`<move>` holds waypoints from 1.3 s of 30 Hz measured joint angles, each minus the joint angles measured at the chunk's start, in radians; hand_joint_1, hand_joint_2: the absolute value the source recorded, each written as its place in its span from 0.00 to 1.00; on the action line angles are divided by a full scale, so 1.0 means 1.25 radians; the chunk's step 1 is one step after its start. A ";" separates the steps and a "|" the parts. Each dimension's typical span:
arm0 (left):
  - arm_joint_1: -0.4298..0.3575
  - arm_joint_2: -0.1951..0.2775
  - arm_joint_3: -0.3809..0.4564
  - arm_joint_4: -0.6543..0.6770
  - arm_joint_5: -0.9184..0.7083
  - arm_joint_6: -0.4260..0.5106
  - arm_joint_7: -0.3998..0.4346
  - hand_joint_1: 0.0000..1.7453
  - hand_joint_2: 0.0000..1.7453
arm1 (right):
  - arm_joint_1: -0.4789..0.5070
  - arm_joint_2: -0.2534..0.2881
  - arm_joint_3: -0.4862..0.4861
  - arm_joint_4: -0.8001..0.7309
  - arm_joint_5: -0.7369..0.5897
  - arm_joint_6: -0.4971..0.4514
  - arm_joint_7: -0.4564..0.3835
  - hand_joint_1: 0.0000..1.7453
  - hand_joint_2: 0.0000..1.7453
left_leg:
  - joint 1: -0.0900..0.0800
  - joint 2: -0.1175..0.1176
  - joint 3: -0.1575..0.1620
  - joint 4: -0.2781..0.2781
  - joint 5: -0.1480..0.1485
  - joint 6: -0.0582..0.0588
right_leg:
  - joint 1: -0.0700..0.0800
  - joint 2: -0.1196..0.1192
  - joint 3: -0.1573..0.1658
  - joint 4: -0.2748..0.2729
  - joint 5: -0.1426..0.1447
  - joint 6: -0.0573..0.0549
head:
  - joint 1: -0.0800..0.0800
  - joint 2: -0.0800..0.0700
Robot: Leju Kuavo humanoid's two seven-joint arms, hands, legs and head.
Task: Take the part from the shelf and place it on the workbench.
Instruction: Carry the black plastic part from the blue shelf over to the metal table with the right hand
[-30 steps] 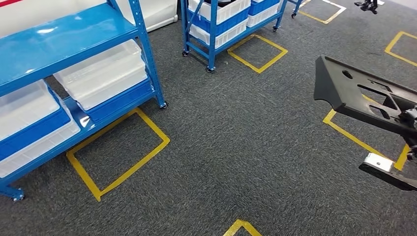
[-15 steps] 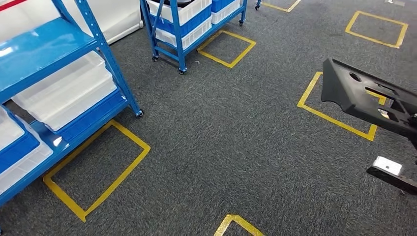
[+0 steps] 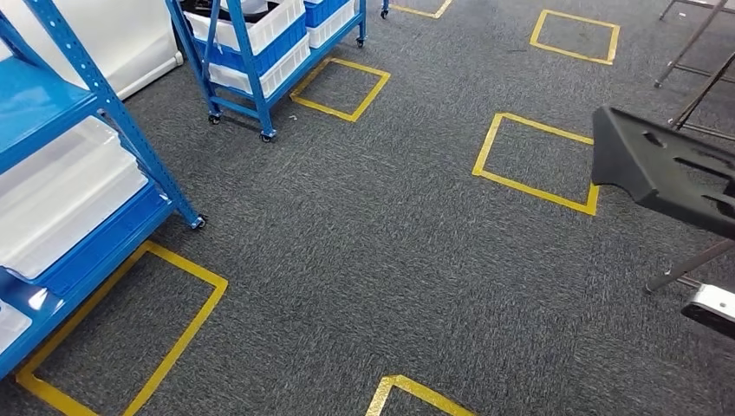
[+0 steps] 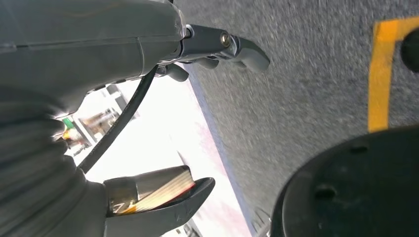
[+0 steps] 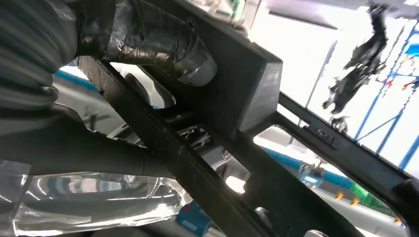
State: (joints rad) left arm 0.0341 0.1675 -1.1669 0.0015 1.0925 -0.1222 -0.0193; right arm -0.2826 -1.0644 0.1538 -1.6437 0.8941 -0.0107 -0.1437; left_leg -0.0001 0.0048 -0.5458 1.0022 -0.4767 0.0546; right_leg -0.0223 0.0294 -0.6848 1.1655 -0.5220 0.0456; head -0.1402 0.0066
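- Black part (image 3: 663, 173) carried at the right edge of the head view, above the grey carpet floor (image 3: 381, 234), well apart from the blue shelf (image 3: 78, 130) at the left edge.
- Right robot hand (image 5: 148, 54) wrapped around a bar of the part in the right wrist view, thumb over one face, darker fingers (image 5: 99, 163) under the other; gripping it, by the look of things.
- Left robot hand (image 4: 217, 44) hanging over the floor in the left wrist view, fingers apart, holding nothing.
- Long axis of the part running out from the right robot hand toward the middle of the head view, broad flat face up, slots across it.
- Right arm therefore the carrying arm; left robot hand well apart from the part, no help to it as things stand.
- No counter to be seen yet: only yellow tape squares (image 3: 537, 160) on the floor, a second blue cart (image 3: 260, 43) with bins at the top edge, and dark metal legs (image 3: 693, 61) at the top right corner.
- Judged step: carrying, pick done, placing not yet begun.
- Next call, probably: find the counter, then lower the part flat, free end first.
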 joint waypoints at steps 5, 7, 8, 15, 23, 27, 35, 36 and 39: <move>0.001 0.000 0.000 0.000 0.000 -0.001 -0.001 0.00 1.00 | 0.005 -0.003 -0.005 0.000 -0.005 0.007 -0.004 1.00 1.00 | -0.001 0.050 0.001 0.002 -0.006 -0.004 | -0.011 -0.031 -0.016 0.040 0.010 0.015 | 0.001 0.000; 0.001 0.000 0.000 0.001 0.000 -0.001 0.000 0.00 1.00 | 0.005 -0.007 -0.009 -0.001 -0.006 0.007 -0.004 1.00 1.00 | -0.002 0.068 0.004 0.006 -0.013 -0.011 | -0.009 -0.065 0.039 -0.066 0.049 0.014 | 0.001 0.000; 0.001 0.000 0.000 0.001 0.000 -0.001 0.001 0.00 1.00 | 0.005 -0.009 -0.010 -0.001 -0.006 0.007 -0.004 1.00 1.00 | -0.003 0.074 0.007 0.008 -0.016 -0.016 | -0.006 -0.075 0.056 -0.097 0.057 0.009 | 0.001 0.000; -0.003 -0.002 0.000 0.002 -0.010 -0.001 0.006 0.00 1.00 | 0.001 -0.028 -0.022 -0.007 -0.006 0.009 -0.005 1.00 1.00 | 0.003 0.030 -0.028 0.110 -0.087 -0.040 | 0.000 -0.027 0.061 -0.113 0.063 -0.033 | -0.003 0.000; 0.000 -0.005 0.000 0.003 -0.019 -0.001 0.004 0.00 1.00 | 0.041 -0.033 -0.044 -0.011 -0.009 0.007 -0.003 1.00 1.00 | 0.002 -0.058 -0.029 0.054 -0.014 -0.018 | 0.009 0.056 0.057 -0.104 0.062 -0.036 | -0.004 0.000; -0.002 -0.005 0.000 0.004 -0.026 -0.001 0.003 0.00 1.00 | 0.079 -0.037 -0.072 -0.011 -0.008 0.006 -0.002 1.00 1.00 | -0.002 -0.051 -0.010 0.015 -0.005 -0.010 | 0.001 0.088 0.047 -0.105 0.069 -0.015 | -0.004 0.000; 0.004 -0.011 0.000 0.004 -0.038 -0.005 0.001 0.00 1.00 | 0.150 -0.034 -0.117 -0.010 0.001 0.001 0.001 1.00 1.00 | -0.004 0.036 0.002 -0.010 0.002 0.001 | -0.008 -0.025 -0.033 0.062 0.001 0.012 | -0.002 0.000; 0.004 -0.012 0.000 0.004 -0.039 -0.006 0.001 0.00 1.00 | 0.156 -0.034 -0.121 -0.010 0.002 0.000 0.001 1.00 1.00 | -0.003 0.046 0.002 -0.008 0.000 -0.001 | -0.011 -0.035 -0.003 0.010 0.026 0.014 | -0.001 0.000; 0.004 -0.013 0.000 0.005 -0.042 -0.010 0.000 0.00 1.00 | 0.170 -0.032 -0.136 -0.009 0.008 -0.001 0.001 1.00 1.00 | -0.006 0.071 0.008 -0.001 -0.012 -0.016 | -0.005 -0.068 0.060 -0.108 0.063 0.005 | -0.002 0.000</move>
State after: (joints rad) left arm 0.0389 0.1515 -1.1672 0.0073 1.0403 -0.1344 -0.0187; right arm -0.0707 -1.1040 -0.0163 -1.6547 0.9043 -0.0122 -0.1429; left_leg -0.0073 0.0935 -0.5364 1.0007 -0.4915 0.0350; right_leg -0.0282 -0.0559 -0.6101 1.0309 -0.4427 0.0520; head -0.1426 0.0066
